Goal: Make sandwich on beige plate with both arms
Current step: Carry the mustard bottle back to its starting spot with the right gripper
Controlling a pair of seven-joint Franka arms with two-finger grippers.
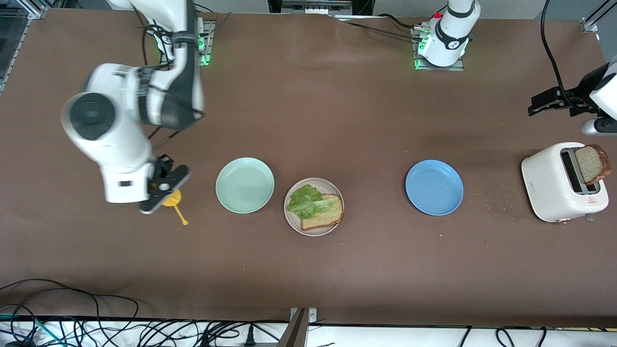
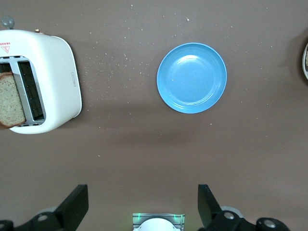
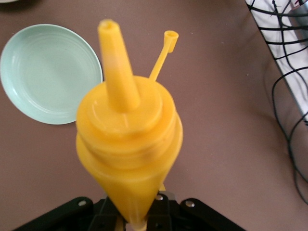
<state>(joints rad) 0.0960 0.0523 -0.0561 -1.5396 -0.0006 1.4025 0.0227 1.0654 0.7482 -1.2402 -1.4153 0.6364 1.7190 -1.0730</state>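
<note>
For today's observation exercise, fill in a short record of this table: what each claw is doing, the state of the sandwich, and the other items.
right claw: shut on yellow plastic squeeze bottle, beside round mint-green plate
left claw: open, holds nothing, above white toaster
round beige plate: one brown bread slice, ruffled green lettuce leaf on it
toaster: second bread slice sticking out of slot
round blue plate: bare

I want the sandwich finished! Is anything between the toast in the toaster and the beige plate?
Only the blue plate sits on the table between the toaster with its bread slice and the beige plate; lifted toast would pass over it.
</note>
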